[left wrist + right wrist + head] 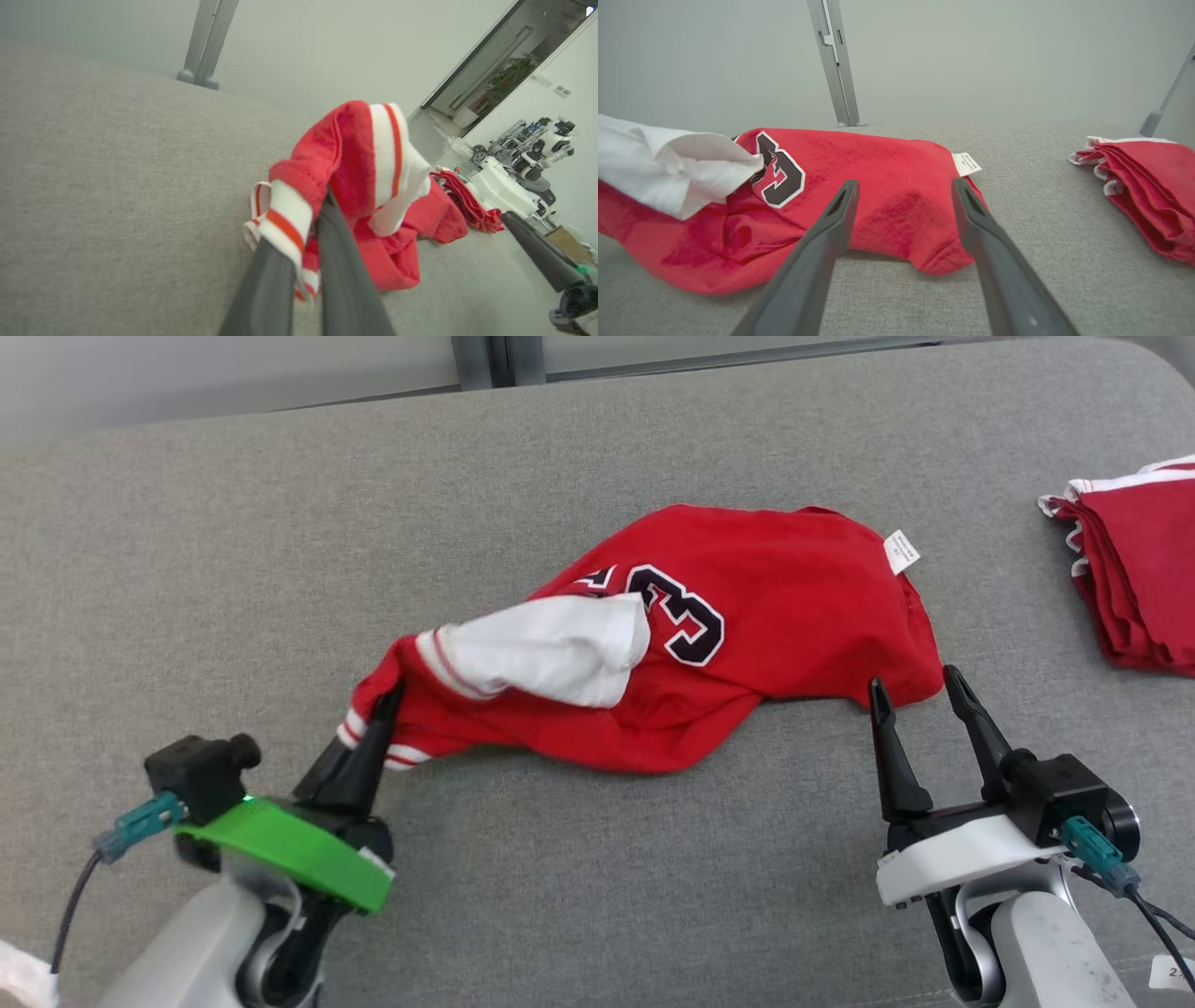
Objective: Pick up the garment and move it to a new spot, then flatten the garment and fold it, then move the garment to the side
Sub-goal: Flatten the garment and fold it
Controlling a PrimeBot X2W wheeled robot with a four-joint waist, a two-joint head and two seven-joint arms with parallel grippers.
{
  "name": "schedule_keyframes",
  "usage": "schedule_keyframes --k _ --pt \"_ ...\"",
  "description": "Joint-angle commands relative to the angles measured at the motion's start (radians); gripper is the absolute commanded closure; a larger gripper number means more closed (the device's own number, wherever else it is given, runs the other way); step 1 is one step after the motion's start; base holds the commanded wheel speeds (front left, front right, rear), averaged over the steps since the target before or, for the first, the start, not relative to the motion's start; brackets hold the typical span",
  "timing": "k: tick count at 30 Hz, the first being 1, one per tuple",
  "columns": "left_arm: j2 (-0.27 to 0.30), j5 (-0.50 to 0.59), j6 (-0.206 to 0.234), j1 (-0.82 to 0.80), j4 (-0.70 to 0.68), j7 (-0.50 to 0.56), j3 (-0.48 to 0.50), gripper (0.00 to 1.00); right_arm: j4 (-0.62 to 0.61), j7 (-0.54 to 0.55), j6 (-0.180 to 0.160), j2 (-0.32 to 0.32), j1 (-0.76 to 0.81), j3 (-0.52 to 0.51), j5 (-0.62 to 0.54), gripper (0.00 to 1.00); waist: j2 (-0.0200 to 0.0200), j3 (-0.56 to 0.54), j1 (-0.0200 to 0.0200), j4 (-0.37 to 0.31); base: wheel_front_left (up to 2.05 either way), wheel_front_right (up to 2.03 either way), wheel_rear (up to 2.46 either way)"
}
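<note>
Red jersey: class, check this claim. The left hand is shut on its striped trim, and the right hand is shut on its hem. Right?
Not quite. The left hand is shut on the striped trim of the red jersey, but the right hand is open, fingers spread by the hem, gripping nothing, as the right wrist view shows.

a big dark "3" [686, 621] with a white outline stands on the red jersey [803, 616]. a second digit to its left is mostly hidden under a white fold [551, 649]. the white tag [901, 552] at the jersey's edge carries print too small to read. a white label [1174, 973] at the lower right edge starts with "2", and the rest is cut off.
</note>
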Motion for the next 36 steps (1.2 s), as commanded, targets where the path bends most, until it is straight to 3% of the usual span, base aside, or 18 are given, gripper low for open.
schedule_keyframes --k 1,6,9,15,19,20,21,27,36 --pt "0.053 0.006 -0.002 0.007 0.033 -0.004 -0.010 1.00 0.001 -0.003 -0.002 -0.007 -0.004 0.000 0.001 0.00 0.0000 -0.009 0.0000 -0.001 0.00 0.00 0.00" --pt "0.101 0.095 -0.002 -0.030 0.148 -0.006 0.028 1.00 -0.001 -0.003 -0.002 -0.010 0.010 -0.012 0.004 0.00 0.0000 -0.018 0.0000 -0.005 0.00 0.00 0.00" --pt "0.074 0.196 0.005 -0.050 0.198 -0.006 0.076 1.00 -0.003 -0.003 -0.002 -0.009 0.016 -0.016 0.003 0.00 0.0000 -0.019 0.0000 -0.007 0.00 0.00 0.00" --pt "0.035 0.463 0.085 -0.107 0.257 -0.005 0.132 1.00 -0.009 -0.003 -0.002 -0.007 0.011 -0.013 -0.001 0.00 0.0000 -0.014 0.0000 -0.018 0.00 0.00 0.00" --pt "0.012 0.543 0.087 -0.127 0.295 -0.006 0.165 0.98 -0.009 -0.003 -0.002 -0.006 0.009 -0.014 0.001 0.00 0.0000 -0.012 0.0000 -0.034 0.00 0.00 0.00" --pt "0.007 0.551 0.082 -0.125 0.311 -0.005 0.172 0.07 -0.009 -0.003 -0.002 -0.005 0.010 -0.016 0.002 0.00 0.0000 -0.012 0.0000 -0.038 0.00 0.00 0.00" --pt "0.003 0.554 0.076 -0.122 0.319 -0.006 0.178 0.00 -0.010 -0.003 -0.002 -0.005 0.011 -0.019 0.002 0.00 0.0000 -0.013 0.0000 -0.041 0.00 0.00 0.00" --pt "0.003 0.538 0.045 -0.075 0.371 -0.005 0.222 0.00 -0.010 -0.003 -0.002 -0.003 0.030 -0.040 -0.001 0.00 0.0000 -0.031 0.0000 -0.041 0.00 0.00 0.00" --pt "-0.042 0.572 0.088 0.066 0.206 -0.006 0.393 0.00 -0.016 -0.003 -0.002 -0.001 0.051 -0.064 -0.008 0.00 0.0000 -0.066 0.0000 0.021 0.00 0.00 0.00"
